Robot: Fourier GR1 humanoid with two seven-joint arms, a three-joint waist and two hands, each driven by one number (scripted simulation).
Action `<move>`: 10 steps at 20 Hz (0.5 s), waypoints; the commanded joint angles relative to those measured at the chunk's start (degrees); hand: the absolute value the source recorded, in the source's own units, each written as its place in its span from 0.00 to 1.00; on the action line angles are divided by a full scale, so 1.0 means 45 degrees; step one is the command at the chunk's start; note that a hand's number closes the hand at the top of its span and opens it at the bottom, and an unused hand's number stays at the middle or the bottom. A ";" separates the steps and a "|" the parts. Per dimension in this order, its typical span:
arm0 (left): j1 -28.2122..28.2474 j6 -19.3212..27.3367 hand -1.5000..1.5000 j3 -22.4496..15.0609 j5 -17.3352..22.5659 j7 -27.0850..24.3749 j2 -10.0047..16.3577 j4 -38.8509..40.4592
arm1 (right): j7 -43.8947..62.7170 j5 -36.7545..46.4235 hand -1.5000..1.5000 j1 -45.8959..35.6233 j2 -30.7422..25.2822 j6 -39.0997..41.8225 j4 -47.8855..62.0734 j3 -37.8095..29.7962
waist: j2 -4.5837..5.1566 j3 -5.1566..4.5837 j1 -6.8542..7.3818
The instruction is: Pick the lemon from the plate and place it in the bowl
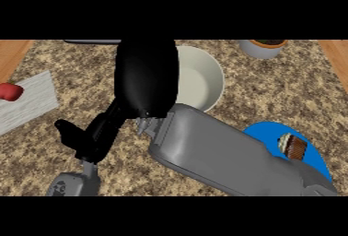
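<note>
Lemon hidden; the carry to the bowl looks nearly done.
Nearest, at the lower left, the left robot hand [88, 133] rests open and empty over the table [272, 97]. The blue plate [272, 131] shows only a small brown cake [294, 147], no lemon. Farther off, the right robot hand [146, 73] hangs over the left rim of the white bowl [204, 83], back towards the view, so I cannot tell its grip. The lemon is probably under it, with the release left to do.

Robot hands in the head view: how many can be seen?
2. The right robot hand overlaps the left side of the white bowl. The left robot hand shows at lower left. None seems hidden.
</note>
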 commanded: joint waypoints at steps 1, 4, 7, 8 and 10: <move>0.0416 -0.0087 0.50 -0.0203 -0.0020 0.0078 0.0008 -0.0515 | 0.0823 0.0470 1.00 -0.0162 0.0173 -0.1531 0.1826 -0.0633 | 0.0039 0.0008 -0.0030; 0.0212 -0.0306 0.50 0.0145 -0.0002 -0.0254 0.0261 0.0034 | -0.1182 0.0870 1.00 0.0012 0.0176 -0.2424 0.3726 -0.1438 | 0.0089 0.0010 -0.0144; 0.0763 -0.0359 0.50 0.0116 0.0091 -0.0318 0.0269 -0.0470 | -0.2234 0.1248 1.00 -0.0215 -0.0039 -0.2874 0.5587 -0.1588 | 0.0076 0.0010 -0.0083; -0.0141 -0.0311 0.50 0.0547 0.0050 -0.0780 0.0263 0.0469 | -0.2490 0.1104 1.00 -0.0914 -0.0034 -0.2854 0.6522 -0.2101 | 0.0141 0.0003 -0.0078; 0.0333 -0.0173 0.50 0.0054 0.0148 0.0055 -0.0011 -0.0438 | -0.2981 0.1410 1.00 -0.0418 0.0114 -0.3862 0.7202 -0.2091 | 0.0077 0.0015 -0.0100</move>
